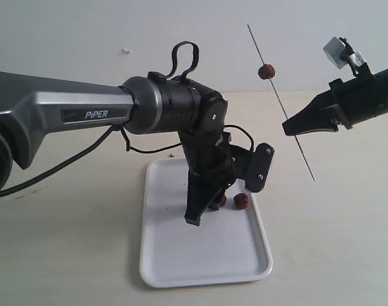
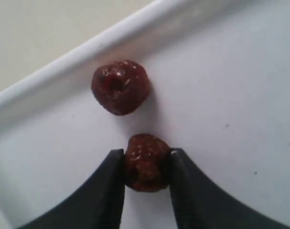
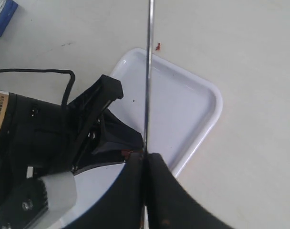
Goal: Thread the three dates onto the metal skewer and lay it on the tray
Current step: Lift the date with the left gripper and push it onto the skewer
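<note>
Pinching from both sides, the left gripper [image 2: 146, 155] has its two black fingers [image 2: 109, 186] pressed against a small, wrinkled, dark reddish-brown date [image 2: 145, 168] that sits on the flat white rectangular tray [image 1: 200, 252]. The jaws stand only as far apart as the fruit is wide. Just beside this held date, apart from it and nearer the tray's right rim, lies a second date [image 2: 120, 87] of the same kind, untouched. The tray rests on a pale beige tabletop [image 1: 334, 242], in the middle of the scene.

To the right, raised well above the table, the right gripper [image 3: 146, 157] is closed tight on the thin, straight, dark grey metal skewer [image 1: 277, 92]. The rod is tilted, its upper end leaning left. A third date [image 1: 265, 71] is threaded on its upper part, above the grip.
</note>
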You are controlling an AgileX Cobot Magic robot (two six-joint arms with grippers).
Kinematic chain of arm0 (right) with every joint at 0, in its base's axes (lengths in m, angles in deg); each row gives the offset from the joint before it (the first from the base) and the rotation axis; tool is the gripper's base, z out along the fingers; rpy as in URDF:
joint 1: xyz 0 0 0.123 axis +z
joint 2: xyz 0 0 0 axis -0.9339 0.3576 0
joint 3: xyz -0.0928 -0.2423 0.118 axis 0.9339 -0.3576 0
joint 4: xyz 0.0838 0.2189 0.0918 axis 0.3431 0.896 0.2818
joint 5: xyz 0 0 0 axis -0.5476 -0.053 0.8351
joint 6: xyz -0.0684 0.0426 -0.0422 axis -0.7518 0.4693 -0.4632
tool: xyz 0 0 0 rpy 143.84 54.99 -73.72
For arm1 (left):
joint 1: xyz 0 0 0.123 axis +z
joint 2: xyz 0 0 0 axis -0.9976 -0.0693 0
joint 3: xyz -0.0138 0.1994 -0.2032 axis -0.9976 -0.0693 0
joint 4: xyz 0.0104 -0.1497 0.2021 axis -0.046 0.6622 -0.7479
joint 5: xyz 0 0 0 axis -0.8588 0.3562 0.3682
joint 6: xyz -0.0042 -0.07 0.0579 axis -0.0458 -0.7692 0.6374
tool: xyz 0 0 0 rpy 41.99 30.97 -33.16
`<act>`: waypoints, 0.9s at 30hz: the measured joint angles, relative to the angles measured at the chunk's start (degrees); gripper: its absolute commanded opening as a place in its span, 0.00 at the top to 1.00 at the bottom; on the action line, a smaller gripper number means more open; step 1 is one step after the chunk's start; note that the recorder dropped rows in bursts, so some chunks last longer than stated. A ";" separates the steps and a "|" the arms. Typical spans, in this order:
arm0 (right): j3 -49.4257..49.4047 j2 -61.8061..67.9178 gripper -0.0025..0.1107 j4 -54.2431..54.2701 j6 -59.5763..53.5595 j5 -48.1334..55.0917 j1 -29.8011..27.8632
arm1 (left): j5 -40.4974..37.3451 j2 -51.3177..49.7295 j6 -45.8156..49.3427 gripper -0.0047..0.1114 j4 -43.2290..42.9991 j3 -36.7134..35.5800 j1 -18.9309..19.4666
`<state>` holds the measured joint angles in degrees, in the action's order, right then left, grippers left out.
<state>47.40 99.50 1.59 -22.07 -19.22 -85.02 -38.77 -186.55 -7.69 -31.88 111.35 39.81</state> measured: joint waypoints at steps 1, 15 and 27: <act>0.00 0.00 0.98 -0.77 0.00 -0.59 0.00 | 0.00 0.27 -0.39 0.70 1.04 0.00 0.24; -0.38 0.00 0.98 -16.98 -2.04 -3.46 0.13 | -10.80 9.69 8.56 0.70 42.05 0.00 18.84; -3.10 0.00 0.98 -24.31 -13.14 0.50 7.43 | -20.29 10.26 9.17 0.70 64.37 0.00 37.08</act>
<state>44.30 99.50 -22.72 -35.21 -18.72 -77.59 -59.06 -176.29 1.47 32.48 111.35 76.89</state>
